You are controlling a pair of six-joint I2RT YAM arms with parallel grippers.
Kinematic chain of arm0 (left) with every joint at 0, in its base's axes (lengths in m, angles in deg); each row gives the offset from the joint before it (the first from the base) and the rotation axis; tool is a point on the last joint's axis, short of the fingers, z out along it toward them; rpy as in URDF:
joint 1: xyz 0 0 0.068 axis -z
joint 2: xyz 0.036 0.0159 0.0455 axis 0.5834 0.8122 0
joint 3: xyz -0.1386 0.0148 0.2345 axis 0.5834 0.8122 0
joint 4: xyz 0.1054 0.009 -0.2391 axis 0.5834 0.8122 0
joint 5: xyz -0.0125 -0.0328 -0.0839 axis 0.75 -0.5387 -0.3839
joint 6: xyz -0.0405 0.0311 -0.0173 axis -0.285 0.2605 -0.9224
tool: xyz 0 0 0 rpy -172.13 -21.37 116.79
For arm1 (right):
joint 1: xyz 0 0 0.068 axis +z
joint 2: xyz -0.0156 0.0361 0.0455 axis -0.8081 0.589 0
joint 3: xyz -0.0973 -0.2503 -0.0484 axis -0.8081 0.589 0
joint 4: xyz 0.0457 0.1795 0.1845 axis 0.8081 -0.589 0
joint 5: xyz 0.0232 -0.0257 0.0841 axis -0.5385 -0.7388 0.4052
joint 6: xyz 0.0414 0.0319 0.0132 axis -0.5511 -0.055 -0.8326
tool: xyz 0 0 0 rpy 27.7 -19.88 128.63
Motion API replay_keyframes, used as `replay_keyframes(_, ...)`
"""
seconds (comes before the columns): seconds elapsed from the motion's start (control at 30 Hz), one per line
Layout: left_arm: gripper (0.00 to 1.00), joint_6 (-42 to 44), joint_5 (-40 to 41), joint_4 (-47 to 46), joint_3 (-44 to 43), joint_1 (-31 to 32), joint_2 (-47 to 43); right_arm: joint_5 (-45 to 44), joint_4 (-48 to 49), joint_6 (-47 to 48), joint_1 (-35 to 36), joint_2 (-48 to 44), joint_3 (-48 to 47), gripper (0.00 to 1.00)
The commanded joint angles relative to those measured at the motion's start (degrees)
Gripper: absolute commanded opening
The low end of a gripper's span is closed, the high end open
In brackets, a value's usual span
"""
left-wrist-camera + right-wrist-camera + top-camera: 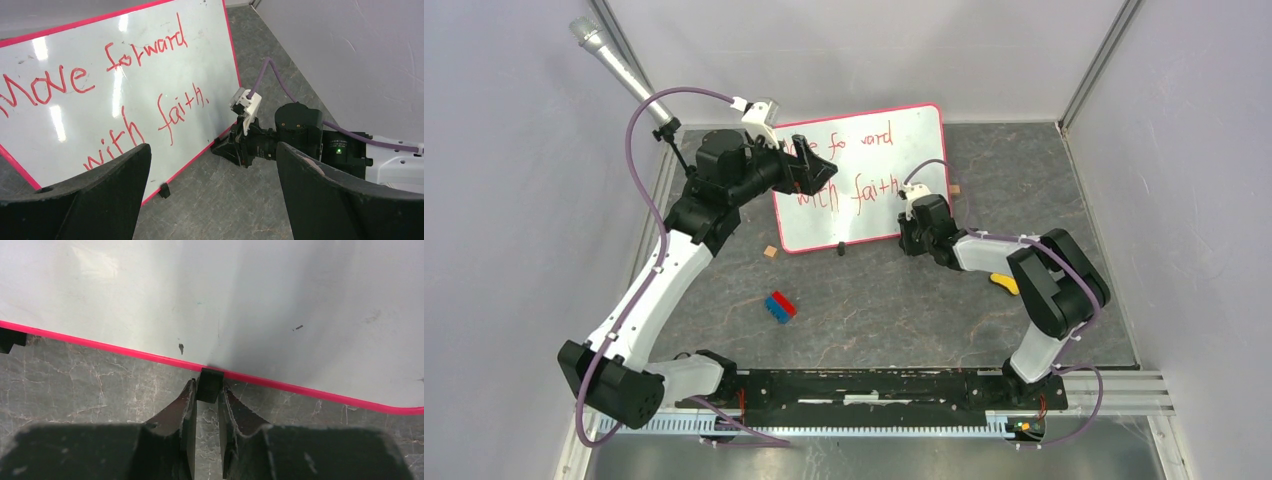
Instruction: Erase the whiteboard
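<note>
Where the whiteboard (pixel 874 190) sits: upper centre of the top view, standing tilted on its lower edge, red writing "Move forward with faith" across it.
Left gripper (pixel 212 150): fingers wide apart, holding nothing, facing the board's left half.
Right gripper (pixel 208 386): fingers nearly together, pressed on either side of the black clip foot (pixel 210 376) under the lower rim.
Table (pixel 874 310): red-and-blue block (pixel 779 306) below the board's left corner.

Red-lettered whiteboard (pixel 894 165), left arm (pixel 659 275) over it, right arm (pixel 1049 285) at its near edge
</note>
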State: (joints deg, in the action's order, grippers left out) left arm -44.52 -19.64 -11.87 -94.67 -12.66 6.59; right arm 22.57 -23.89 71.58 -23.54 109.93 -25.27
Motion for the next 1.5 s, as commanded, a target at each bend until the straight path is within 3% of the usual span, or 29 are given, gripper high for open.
replay_keyframes(0.0, 1.0, -1.5, -2.1, -3.7, 0.4, 0.3, -2.0, 4.1, -4.1, 2.6, -0.2, -2.7, 1.1, 0.06)
replay_keyframes(0.13, 1.0, -2.1, -2.9, -4.0, 0.4, 0.3, -2.1, 3.8, -7.8, 3.3, -0.2, -3.3, -0.3, 0.41)
replay_keyframes(0.27, 1.0, -2.6, -3.6, -4.2, 0.4, 0.3, -2.5, 3.1, -11.0, 4.5, -0.2, -8.9, 2.4, 0.66)
replay_keyframes(0.37, 1.0, -2.9, -4.1, -4.4, 0.3, 0.3, -2.9, 0.2, -12.6, 4.6, -0.4, -16.5, 6.2, 0.8)
replay_keyframes(0.5, 1.0, -3.3, -4.6, -4.5, 0.4, 0.3, -2.9, -2.0, -12.1, 2.3, -4.6, -27.1, 13.2, 0.92)
replay_keyframes(0.67, 1.0, -3.8, -5.1, -5.0, 0.6, 0.3, -2.7, -3.2, -12.2, -1.3, -17.9, -35.1, 19.0, 0.98)
replay_keyframes(0.87, 1.0, -3.9, -5.2, -5.0, 0.6, 0.3, -2.5, 1.3, -11.3, -4.8, -29.3, -34.1, 21.1, 0.98)
replay_keyframes(1.2, 1.0, -4.3, -5.8, -5.2, 0.7, 0.4, -2.5, 3.3, -17.6, -8.0, -32.7, -31.2, 21.9, 0.98)
replay_keyframes(1.47, 1.0, -4.5, -5.6, -5.3, 0.8, 0.4, -2.6, 12.2, -19.5, -10.1, -32.7, -39.0, 29.1, 0.97)
